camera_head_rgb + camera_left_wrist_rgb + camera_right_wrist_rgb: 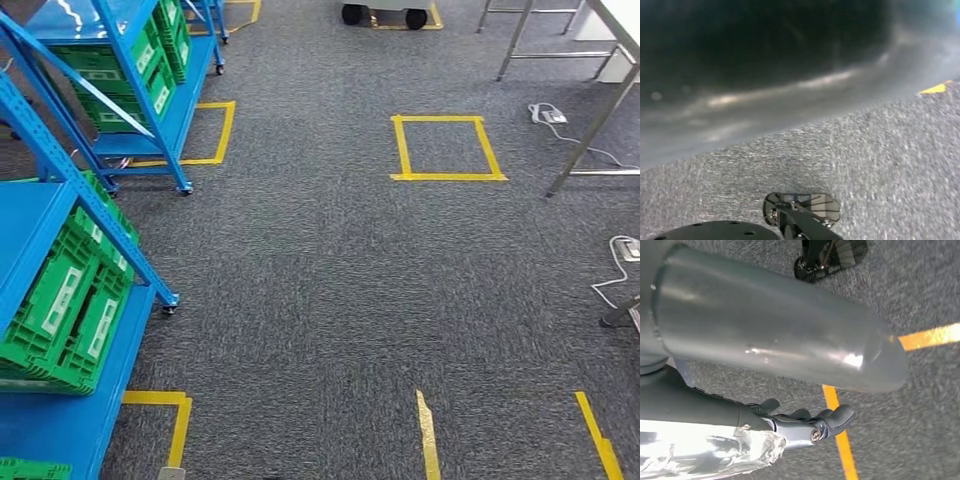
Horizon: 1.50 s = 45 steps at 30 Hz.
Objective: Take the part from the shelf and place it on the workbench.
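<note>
I judge this to be the walk to the shelf to fetch the part. My right hand [753,330] is empty, with shiny, crinkled clear wrap on the hand itself. The dark fingers [836,417] stick out past the wrap over bare carpet, with nothing between them as far as I can read the wrist view. The left wrist view is a blur of carpet, so I cannot tell whether the left fingers are apart or together.

From the head view I am looking down at grey carpet [317,300]. The blue shelf [45,215] with its green crates [68,310] is on my left. The steel legs of what I take to be the bench [596,120] are at the far right, well apart from the shelf.

To do this well I would turn the body toward the shelf in small steps, not swing round, because the wrap looks slippery and a jolt could let the part slide out past the fingertips. I would hold the right arm close and quiet while walking.

Two white cables [555,118] lie on the floor near the bench legs, with another plug lead [623,250] closer in. Once I have the part, I would therefore steer by way of the yellow tape square [447,148] and stop short of them. Only when the bench top is plainly under the hand would I lower the part and release it.
</note>
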Each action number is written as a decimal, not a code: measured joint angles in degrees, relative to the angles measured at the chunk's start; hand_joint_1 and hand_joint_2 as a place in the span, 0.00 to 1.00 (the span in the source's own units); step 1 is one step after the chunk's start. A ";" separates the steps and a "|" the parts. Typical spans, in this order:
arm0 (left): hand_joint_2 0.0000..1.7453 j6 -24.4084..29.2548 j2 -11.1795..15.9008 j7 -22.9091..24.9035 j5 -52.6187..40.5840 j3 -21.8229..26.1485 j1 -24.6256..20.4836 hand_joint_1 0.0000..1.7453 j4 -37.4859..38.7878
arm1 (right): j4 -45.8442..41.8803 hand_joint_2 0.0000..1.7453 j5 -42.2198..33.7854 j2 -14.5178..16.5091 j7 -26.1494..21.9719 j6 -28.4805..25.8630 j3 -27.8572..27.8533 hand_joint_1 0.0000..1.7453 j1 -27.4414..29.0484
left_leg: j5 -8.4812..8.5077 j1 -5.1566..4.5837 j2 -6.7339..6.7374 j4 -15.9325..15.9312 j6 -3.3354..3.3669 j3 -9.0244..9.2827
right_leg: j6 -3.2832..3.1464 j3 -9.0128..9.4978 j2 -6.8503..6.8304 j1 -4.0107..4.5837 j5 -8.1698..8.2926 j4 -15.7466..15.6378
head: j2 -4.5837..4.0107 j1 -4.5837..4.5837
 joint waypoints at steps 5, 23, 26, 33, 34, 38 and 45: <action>0.00 -0.01 0.02 -0.04 -0.02 0.27 -0.02 0.00 -0.05 | 0.00 0.00 0.12 -0.07 -0.05 -0.01 0.00 0.00 -0.02 | 6.48 0.51 4.18 -12.23 -0.71 6.19 | 2.27 1.45 -3.40 -0.54 -2.27 0.81 | 0.00 -0.39; 0.00 0.05 -0.48 -0.11 -0.19 1.07 0.06 0.00 -0.15 | 0.00 0.00 0.66 -0.10 -0.35 -0.05 0.01 0.00 -0.10 | 3.30 -0.47 -7.39 -13.26 2.03 8.73 | -0.07 -4.16 6.06 0.46 0.21 3.84 | 0.00 0.34; 0.00 0.06 -0.42 -0.13 -0.38 1.21 0.19 0.00 -0.17 | 0.00 0.00 0.79 -0.01 -0.41 -0.08 0.00 0.00 -0.24 | 1.62 -0.49 -4.18 -10.93 1.00 7.73 | -0.28 -2.80 3.99 0.17 0.36 2.04 | 0.00 -0.02; 0.00 0.07 -0.25 -0.14 -0.48 1.31 0.29 0.00 -0.18 | 0.00 0.00 0.90 0.03 -0.42 -0.10 0.00 0.00 0.11 | 2.96 -0.44 1.27 -5.13 0.16 3.63 | -0.40 -0.13 -1.73 0.43 -1.52 1.65 | 0.00 -0.40; 0.00 0.07 -0.20 -0.14 -0.48 1.32 0.26 0.00 -0.19 | 0.00 0.00 0.90 0.03 -0.42 -0.10 0.00 0.00 0.11 | 4.61 -0.78 2.72 -8.67 0.54 5.36 | -0.20 0.23 -2.41 0.58 -1.96 1.67 | 0.00 -0.38; 0.00 0.07 -0.11 -0.14 -0.50 1.33 0.02 0.00 -0.20 | 0.00 0.00 0.91 0.02 -0.41 -0.10 0.00 0.00 -0.12 | 5.10 -1.63 4.43 -13.92 2.35 7.80 | 1.07 1.19 -5.13 1.00 -3.29 1.60 | 0.00 -0.20; 0.00 0.07 -0.23 -0.14 -0.51 1.36 0.05 0.00 -0.25 | 0.00 0.00 0.92 0.02 -0.42 -0.08 0.01 0.00 -0.10 | 5.00 -0.69 -0.81 -14.79 3.66 8.59 | 2.63 -7.16 1.86 0.00 -10.45 17.56 | 0.00 0.65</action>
